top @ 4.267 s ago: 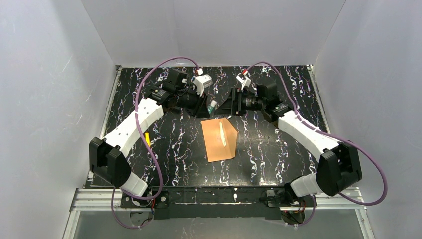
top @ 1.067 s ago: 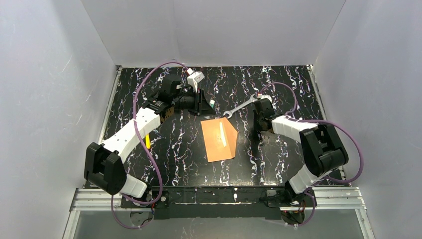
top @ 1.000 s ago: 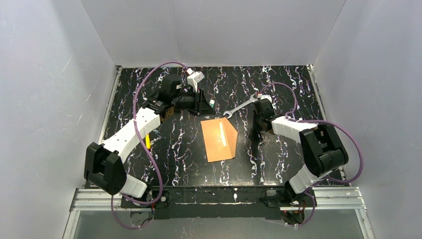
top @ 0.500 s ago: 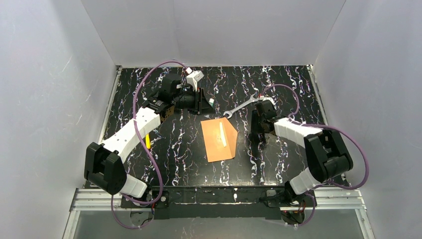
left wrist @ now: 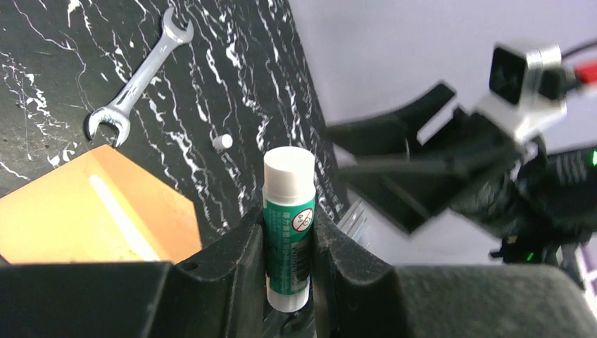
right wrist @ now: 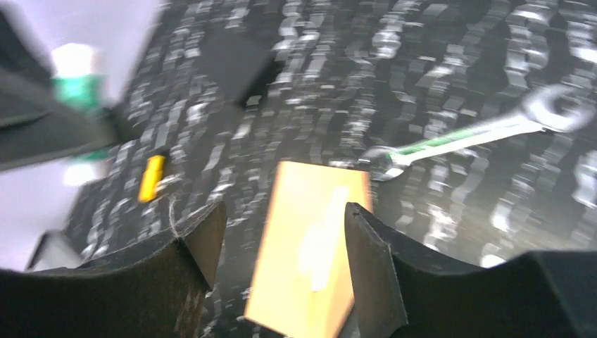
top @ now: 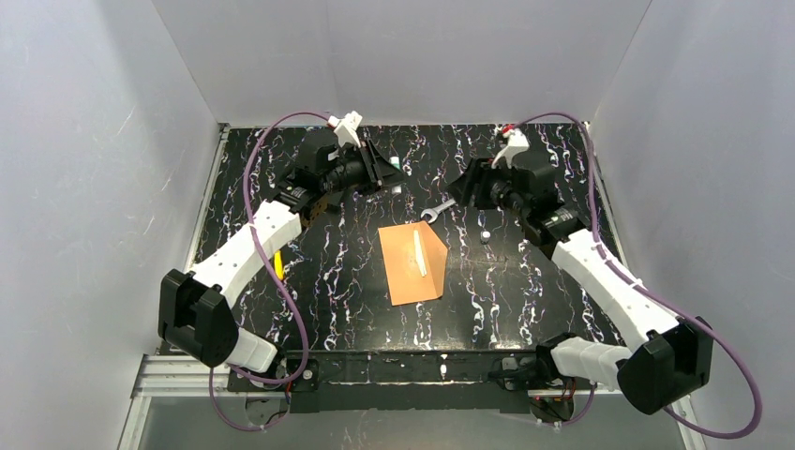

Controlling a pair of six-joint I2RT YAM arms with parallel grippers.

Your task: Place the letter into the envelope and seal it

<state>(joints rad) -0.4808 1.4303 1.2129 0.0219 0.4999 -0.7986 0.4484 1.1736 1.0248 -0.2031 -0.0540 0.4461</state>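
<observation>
The orange-brown envelope (top: 410, 272) lies unpinned at the middle of the desk (top: 328, 281), no letter in sight, while beyond it the right pincer (right wrist: 281, 215) hangs spread and empty and the left pincer (top: 384, 171) pinches a green glue stick (left wrist: 288, 225), whose dab could shove the loose envelope askew.

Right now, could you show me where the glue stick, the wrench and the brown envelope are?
glue stick (left wrist: 288, 229): left wrist view, on its green label.
wrench (left wrist: 144, 70): left wrist view, middle of its handle.
envelope (top: 405, 274): top view, on its plain brown face.
</observation>
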